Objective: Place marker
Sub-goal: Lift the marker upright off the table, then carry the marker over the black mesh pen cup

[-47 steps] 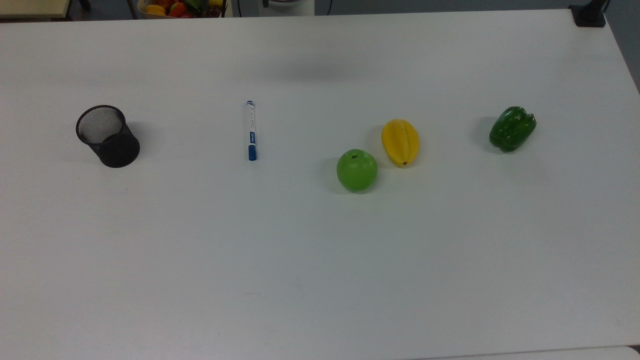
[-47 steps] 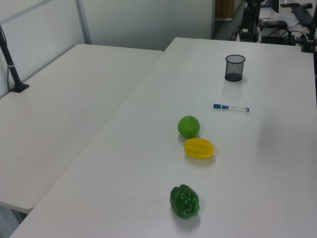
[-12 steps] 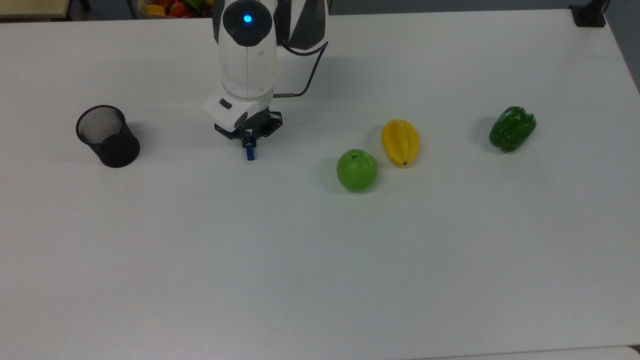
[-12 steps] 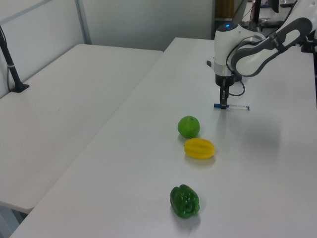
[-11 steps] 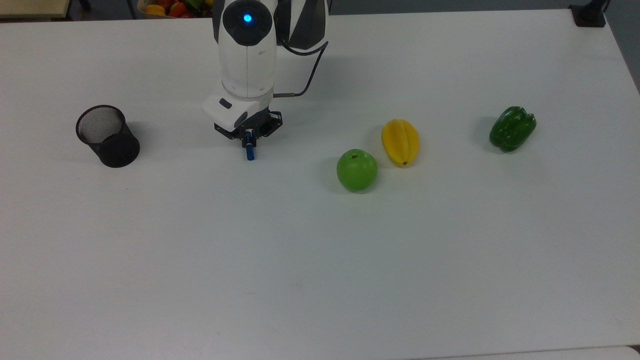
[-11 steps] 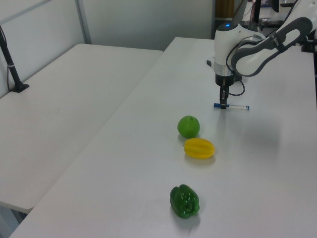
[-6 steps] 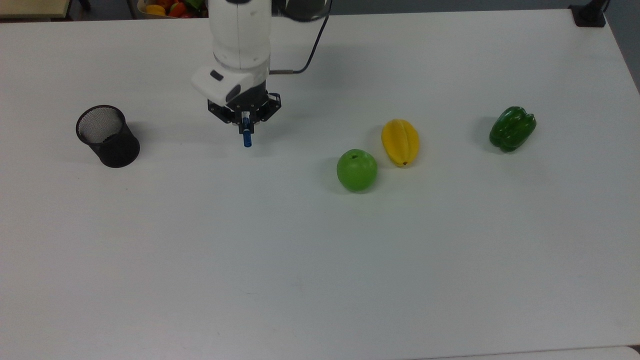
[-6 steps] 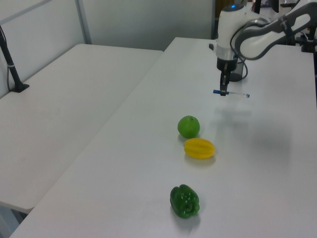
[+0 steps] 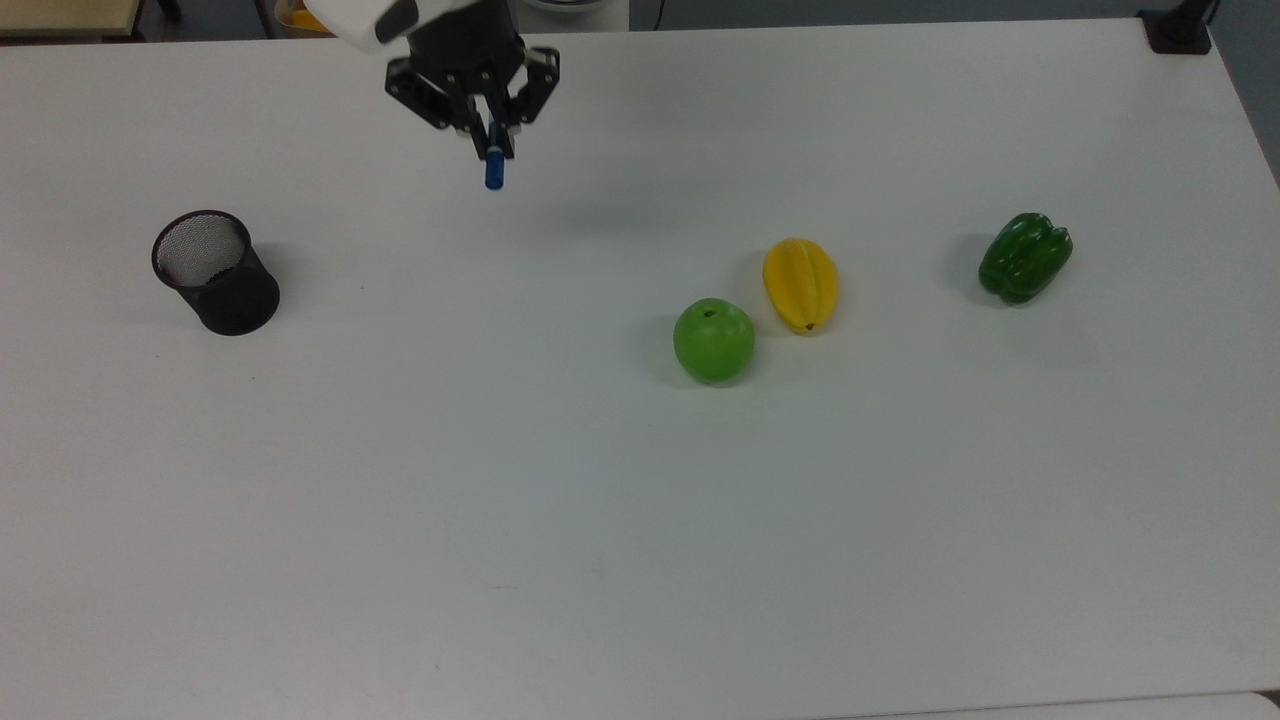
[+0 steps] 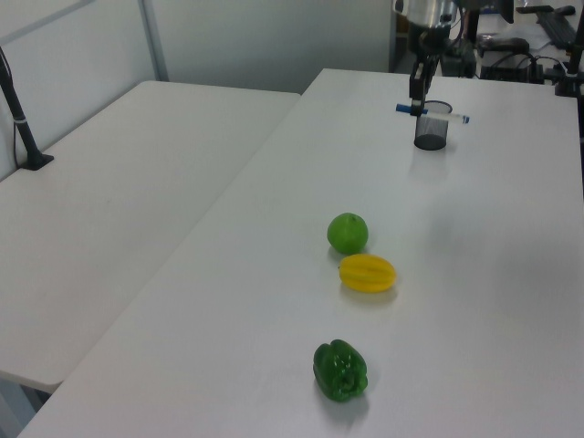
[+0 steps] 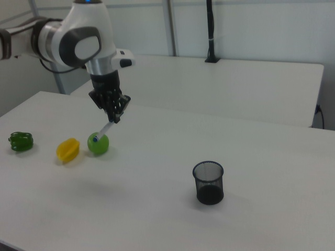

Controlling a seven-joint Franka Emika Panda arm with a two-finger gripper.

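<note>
Top view, gripper (image 9: 492,132): near the far table edge; jaws closed on the marker (image 9: 494,172); blue cap end protrudes toward the camera
Top view, table (image 9: 640,520): white; black mesh cup (image 9: 214,271) at the top view's left, well apart from the gripper; green apple (image 9: 713,340) just beside yellow fruit (image 9: 800,284); green pepper (image 9: 1024,256) at the top view's right
Left view, marker (image 10: 432,112): held level in the air, clear of the table; it crosses in front of the mesh cup's (image 10: 432,132) rim; gripper (image 10: 418,94) grips it near the blue-capped end
Right view, marker (image 11: 103,130): hangs tilted below the gripper (image 11: 115,116), raised above the table; mesh cup (image 11: 208,183) well apart toward the right view's right
</note>
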